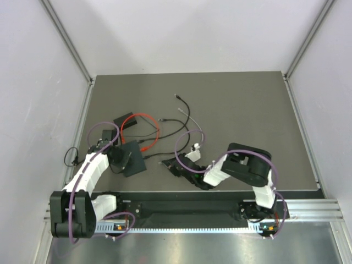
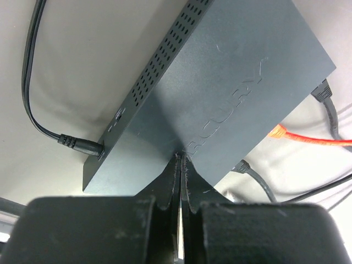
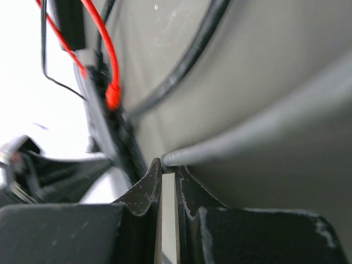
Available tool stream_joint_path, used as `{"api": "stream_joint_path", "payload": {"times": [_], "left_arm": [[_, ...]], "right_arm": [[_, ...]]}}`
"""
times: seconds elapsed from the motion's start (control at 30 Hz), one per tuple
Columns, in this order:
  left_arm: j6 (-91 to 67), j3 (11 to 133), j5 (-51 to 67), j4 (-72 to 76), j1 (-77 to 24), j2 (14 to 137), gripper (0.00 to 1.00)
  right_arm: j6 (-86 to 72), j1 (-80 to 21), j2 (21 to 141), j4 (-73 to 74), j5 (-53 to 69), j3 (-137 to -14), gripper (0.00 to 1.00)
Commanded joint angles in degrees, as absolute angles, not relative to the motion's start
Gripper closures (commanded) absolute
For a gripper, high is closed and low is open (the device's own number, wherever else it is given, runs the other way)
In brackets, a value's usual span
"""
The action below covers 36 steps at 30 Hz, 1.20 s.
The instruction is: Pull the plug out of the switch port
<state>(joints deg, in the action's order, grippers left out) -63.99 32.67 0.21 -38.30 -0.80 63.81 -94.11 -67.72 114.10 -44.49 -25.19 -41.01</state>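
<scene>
The left gripper (image 2: pixel 180 160) is clenching shut on nothing, its tips resting on the switch (image 2: pixel 231 82). The switch is lying flat on the table (image 1: pixel 247 110), at about 8 o'clock from the table's middle. A red cable (image 1: pixel 141 115) is looping at the switch's 12 o'clock. At its 3 o'clock the right gripper (image 3: pixel 168 165) is sitting almost closed. A blurred grey cable (image 3: pixel 264 132) is ending at its tips; whether it is pinched, I cannot tell.

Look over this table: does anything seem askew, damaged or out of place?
The switch lies turned diagonally to the table's edges, and the red cable and black cables sprawl in loose loops beyond it. No damage or spill shows.
</scene>
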Motion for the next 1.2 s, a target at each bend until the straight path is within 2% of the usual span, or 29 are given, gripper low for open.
{"api": "stream_joint_path", "payload": {"times": [0.0, 0.13, 0.3, 0.5, 0.6, 0.63, 0.67, 0.77, 1.0, 1.07, 1.17], "left_arm": [[-58.5, 30.0, -8.1, -47.8, -0.4, 64.6, 1.0], [-55.3, 33.1, -9.2, -50.1, -0.4, 60.8, 1.0], [-53.0, 36.0, -4.9, -51.4, -0.4, 55.9, 1.0], [-48.2, 37.7, 5.2, -49.4, -0.4, 54.0, 1.0], [-45.5, 38.5, 9.3, -47.1, -0.4, 53.2, 1.0], [-45.0, 38.8, 11.3, -46.7, -0.4, 52.8, 1.0], [-44.0, 38.9, 12.2, -45.7, -0.4, 52.5, 1.0], [-42.8, 40.0, 12.7, -44.7, -0.4, 51.7, 1.0], [-41.0, 40.3, 17.9, -42.2, -0.4, 53.6, 1.0], [-40.1, 40.6, 18.4, -42.2, -0.4, 53.9, 1.0], [-39.2, 40.5, 19.9, -41.2, -0.4, 53.5, 1.0]], "right_arm": [[-83.5, -68.6, 105.7, -31.1, -29.4, -36.7, 1.0], [-76.3, -68.4, 97.4, -30.5, -29.0, -30.4, 1.0], [-66.9, -65.4, 85.1, -23.3, -27.1, -24.9, 1.0], [-48.5, -50.5, 67.7, -9.3, -15.7, -25.7, 1.0], [-43.1, -38.3, 67.6, -2.2, -6.4, -28.7, 1.0], [-42.5, -35.1, 67.8, -1.6, -1.1, -29.2, 1.0], [-42.0, -28.7, 68.3, -2.0, 1.6, -29.1, 1.0], [-40.3, -18.2, 71.0, -1.7, 7.4, -30.2, 1.0], [-40.0, -4.5, 76.5, -3.1, 13.8, -33.7, 1.0], [-41.2, 2.2, 75.2, -4.1, 13.7, -31.4, 1.0], [-40.1, 7.2, 71.5, -2.6, 10.6, -30.3, 1.0]]}}
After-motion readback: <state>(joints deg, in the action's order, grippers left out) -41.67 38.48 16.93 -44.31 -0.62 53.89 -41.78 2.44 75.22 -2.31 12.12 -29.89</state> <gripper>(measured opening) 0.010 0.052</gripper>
